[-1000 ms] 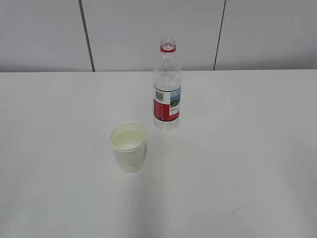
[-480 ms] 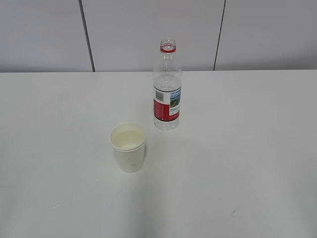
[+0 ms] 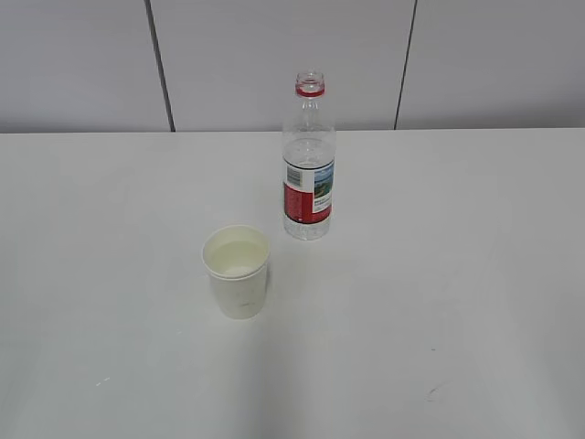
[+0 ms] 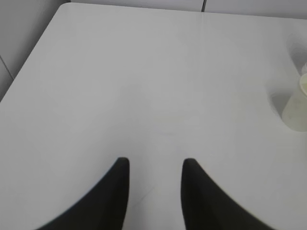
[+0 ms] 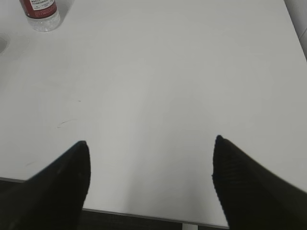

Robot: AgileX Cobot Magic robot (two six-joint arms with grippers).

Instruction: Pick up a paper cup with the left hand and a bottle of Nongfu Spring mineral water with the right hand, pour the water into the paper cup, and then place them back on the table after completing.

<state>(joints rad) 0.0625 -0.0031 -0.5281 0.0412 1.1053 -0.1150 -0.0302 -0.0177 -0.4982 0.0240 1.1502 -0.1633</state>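
A white paper cup (image 3: 238, 271) stands upright on the white table (image 3: 439, 274), with clear water (image 3: 239, 260) inside. The uncapped Nongfu Spring bottle (image 3: 309, 160) with a red and white label stands upright behind it, to the right. Neither arm shows in the exterior view. My left gripper (image 4: 153, 165) is open and empty over bare table, with the cup (image 4: 297, 108) far off at the right edge. My right gripper (image 5: 149, 143) is wide open and empty above the table's near edge, with the bottle's base (image 5: 42, 14) far off at the top left.
A grey panelled wall (image 3: 274, 55) runs behind the table. The table's front edge (image 5: 144, 214) lies under my right gripper. A small dark scuff mark (image 3: 435, 391) sits on the tabletop at the front right.
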